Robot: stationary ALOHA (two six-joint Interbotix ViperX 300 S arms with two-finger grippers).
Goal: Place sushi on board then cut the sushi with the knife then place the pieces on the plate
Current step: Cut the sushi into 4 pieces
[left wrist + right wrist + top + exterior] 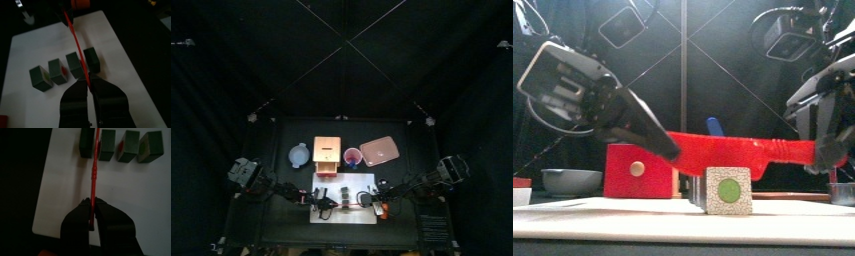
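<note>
Top view, white cutting board (345, 214): it lies at the table's front, and both arms reach in over it.
Top view, pink tray (380, 151): it sits behind the board to the right, well apart from the work, with nothing visible on it. The red cup (352, 155) and wooden box (329, 156) stand beside it.
Front view, red knife (734, 147): it is held level across the board, handle on the right arm's side. The blade appears to ride just above the sushi roll (728, 190), whose end face shows a green centre.
Left wrist view, left gripper (89, 82): the jaws are together, pinching the blade's tip.
Left wrist view, sushi: four dark green blocks stand in a row on the board. The blade lies over the seam before the end block.
Right wrist view, right gripper (91, 203): the jaws are clamped on the knife's handle, and the blade runs out between the end block and its neighbour.
Right wrist view, step in hand: this is the cutting step, probably at the last seam, since gaps show between the other blocks.
Right wrist view, next move: both arms need to press down evenly, keeping the blade square to the seam. After that the knife must be set aside before any pieces go to the tray.
</note>
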